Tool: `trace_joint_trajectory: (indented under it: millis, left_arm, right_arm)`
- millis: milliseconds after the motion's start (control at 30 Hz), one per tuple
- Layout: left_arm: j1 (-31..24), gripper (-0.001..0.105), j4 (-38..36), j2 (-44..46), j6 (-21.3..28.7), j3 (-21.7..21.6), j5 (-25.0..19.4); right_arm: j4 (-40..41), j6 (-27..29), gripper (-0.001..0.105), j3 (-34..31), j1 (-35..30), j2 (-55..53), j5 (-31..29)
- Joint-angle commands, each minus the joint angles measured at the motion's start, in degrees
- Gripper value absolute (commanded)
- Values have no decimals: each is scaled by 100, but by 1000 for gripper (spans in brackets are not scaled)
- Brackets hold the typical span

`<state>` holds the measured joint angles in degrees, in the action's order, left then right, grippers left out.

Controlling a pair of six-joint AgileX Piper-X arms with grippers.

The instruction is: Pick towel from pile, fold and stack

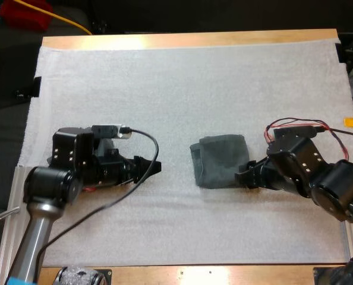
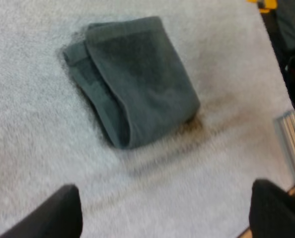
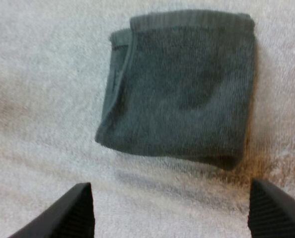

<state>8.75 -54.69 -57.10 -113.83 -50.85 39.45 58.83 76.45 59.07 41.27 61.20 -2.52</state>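
One dark grey-green towel (image 1: 220,161) lies folded into a small square on the white mat (image 1: 182,83), right of centre. My right gripper (image 1: 246,173) sits just off the towel's right edge, fingers apart and clear of the cloth. In the right wrist view the folded towel (image 3: 180,87) rests a short way beyond my spread fingertips (image 3: 73,210). My left gripper (image 1: 150,167) is left of the towel with a gap of bare mat between. In the left wrist view the towel (image 2: 132,79) lies farther off, past the wide-apart black fingertips (image 2: 48,213).
The wooden table edge (image 1: 188,39) runs along the far side, and another strip borders the near side (image 1: 212,274). Bare mat stretches behind the towel and between the two arms. A metal rail (image 1: 10,219) runs along the left side.
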Motion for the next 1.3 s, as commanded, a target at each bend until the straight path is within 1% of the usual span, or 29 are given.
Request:
trace_joint_trajectory:
  millis: [0,100,167,200,267,367,467,533,567,600,733,867,933,1167,1267]
  left_arm:
    - [36,68,151,-90,-33,-38,131]
    - [197,68,358,-422,-33,-38,359]
    - [490,68,540,-744,-33,-38,189]
    - [793,68,781,-1090,-113,-38,60]
    - [935,68,1007,-1293,-234,-38,-59]
    - [1095,68,1344,-1645,-485,-38,-212]
    - [1154,68,1707,-2061,-709,-38,-276]
    - [1152,68,2281,-2757,-1087,-38,-233]
    - [1152,68,2569,-3055,-1205,-38,-143]
    - [1152,68,2667,-3161,-1268,-38,-120]
    - [1152,68,2940,-3582,-1545,-38,-53]
    - [1152,68,2948,-3794,-1619,-38,-23]
    - [1152,68,2932,-3990,-1751,-38,4]
    - [1202,68,2932,-4113,-1837,-38,20]
    - [1314,68,2932,-4124,-1884,-38,-63]
  right_arm:
    - [-25,86,63,41,22,-81,-30]
    - [-149,110,63,41,22,-172,67]
    - [-394,110,63,41,22,-210,382]
    - [-627,110,63,41,22,-210,671]
    - [-731,107,63,41,22,-210,799]
    - [-764,86,63,41,22,-210,915]
    - [-747,86,63,41,22,-210,919]
    - [-747,86,63,41,22,-210,919]
    - [-747,42,63,41,22,-210,919]
    - [-747,42,63,41,22,-210,919]
    - [-747,26,63,41,22,-210,919]
    - [-747,26,63,41,22,-210,919]
    - [-747,26,63,41,22,-210,919]
    - [-747,26,63,41,22,-210,919]
    - [-758,26,63,41,22,-210,919]
